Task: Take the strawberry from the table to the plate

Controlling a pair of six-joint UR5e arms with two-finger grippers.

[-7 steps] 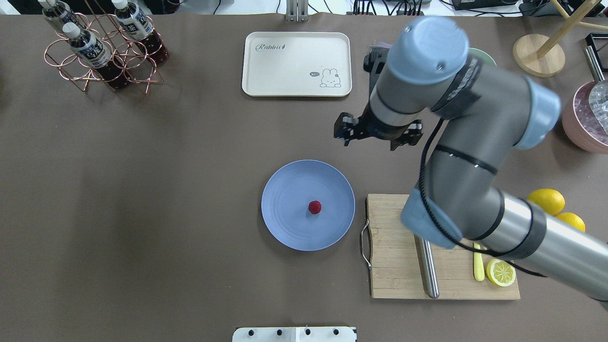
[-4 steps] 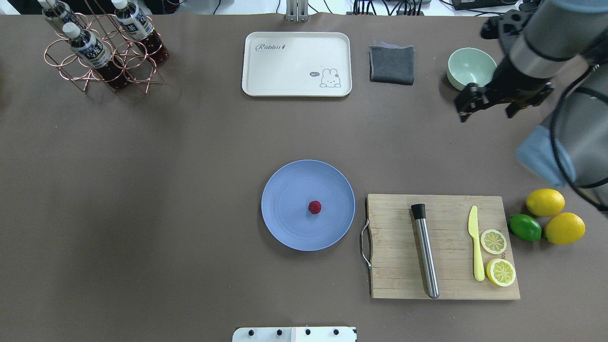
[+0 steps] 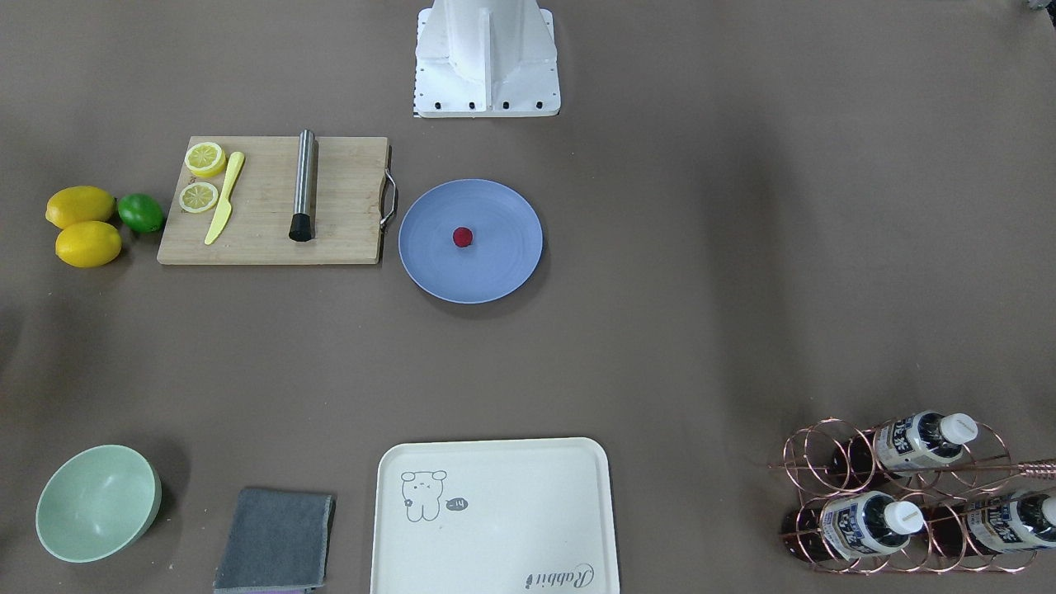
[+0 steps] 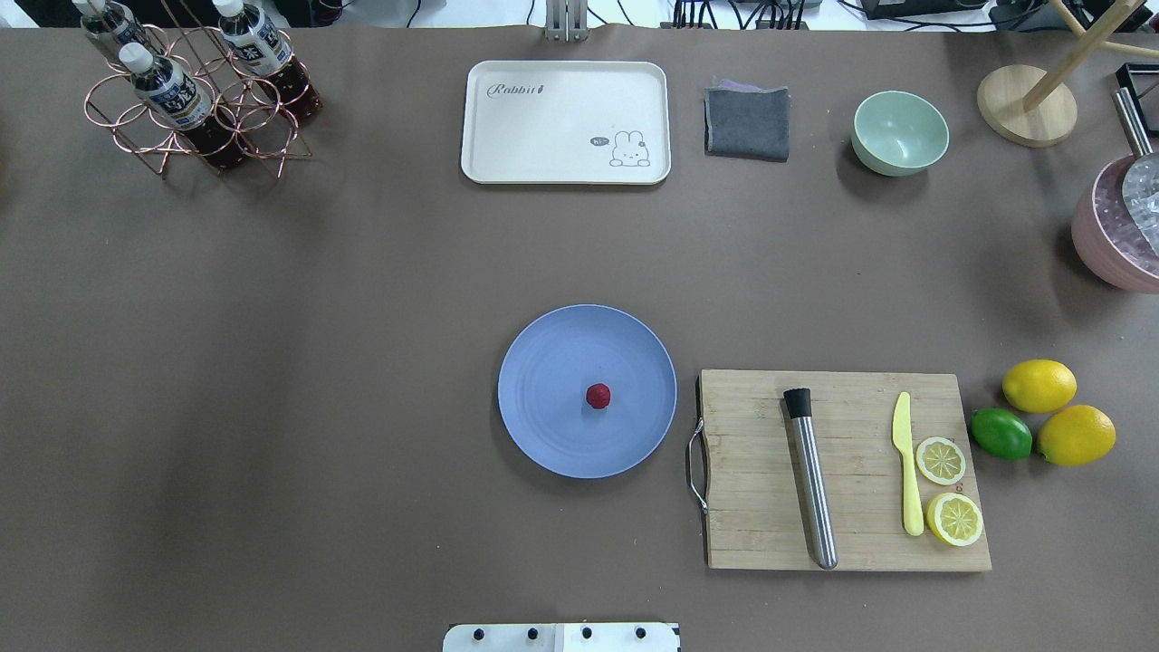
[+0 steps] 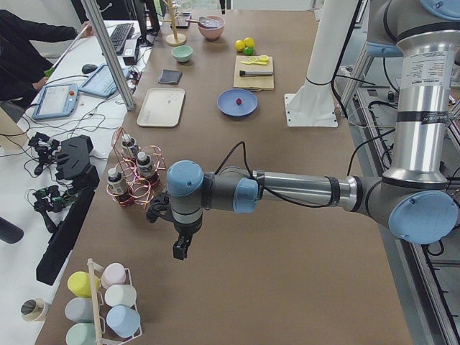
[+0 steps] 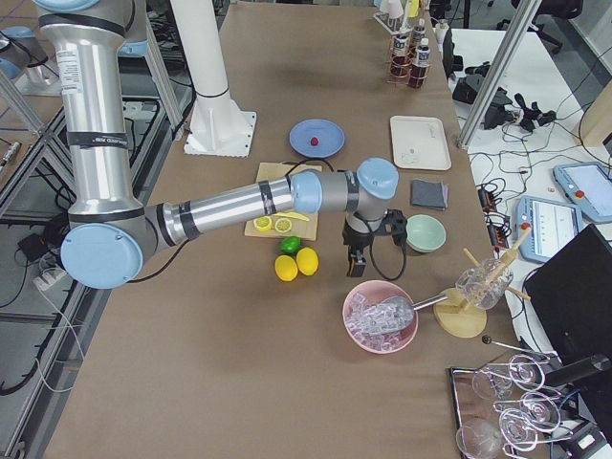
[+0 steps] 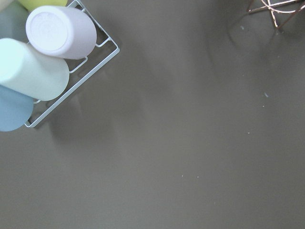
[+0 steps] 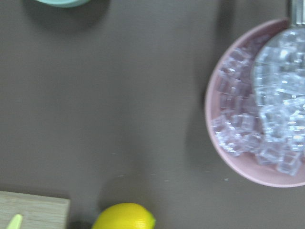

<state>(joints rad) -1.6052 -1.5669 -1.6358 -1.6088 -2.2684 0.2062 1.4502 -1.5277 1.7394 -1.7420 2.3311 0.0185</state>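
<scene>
The strawberry (image 4: 598, 396) (image 3: 463, 237), small and dark red, lies near the middle of the round blue plate (image 4: 552, 444) (image 3: 495, 272) on the brown table (image 4: 272, 362). No gripper is near it. My left gripper (image 5: 179, 249) shows only in the exterior left view, hanging over the table's far left end by the bottle rack. Only the exterior right view catches my right gripper (image 6: 351, 261), well above the table between the lemons and the mint bowl. Both grippers are open. The wrist views show no fingers.
Right of the plate is a wooden cutting board (image 4: 751, 471) with a steel muddler, yellow knife and lemon slices. Lemons and a lime (image 4: 1000, 433) lie beyond it. A cream tray (image 4: 566, 122), grey cloth, mint bowl (image 4: 899, 131), bottle rack (image 4: 195, 91) and pink ice bowl (image 8: 257, 119) line the edges.
My right arm has swung away to the right and left the overhead view. The strawberry stays on the plate where it was.
</scene>
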